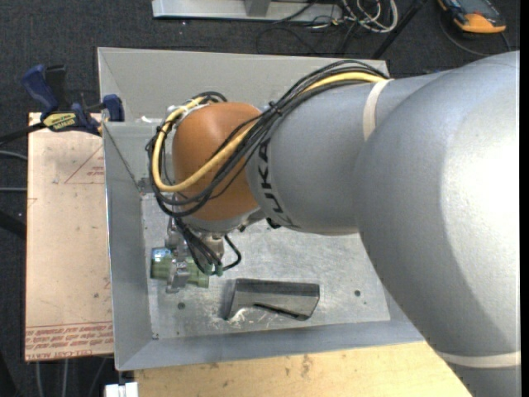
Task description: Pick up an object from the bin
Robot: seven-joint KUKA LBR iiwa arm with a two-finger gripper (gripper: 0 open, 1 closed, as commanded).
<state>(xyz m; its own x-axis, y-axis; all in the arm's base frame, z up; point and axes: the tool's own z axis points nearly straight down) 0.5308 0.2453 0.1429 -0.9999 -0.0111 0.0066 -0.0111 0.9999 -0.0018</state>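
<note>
Dark carpet (pixel 50 23) — cable tangle (pixel 368 7), orange device (pixel 473 11) top right, grey bracket (pixel 235 5).

Gripper (pixel 176 270) low over the bin (pixel 124 238) floor.
A dark grey wedge (pixel 273 298) lies just beside it, toward the arm (pixel 397 155), seemingly apart.

Dark, perhaps carpeted floor (pixel 58 15); cables (pixel 374 8).
</note>
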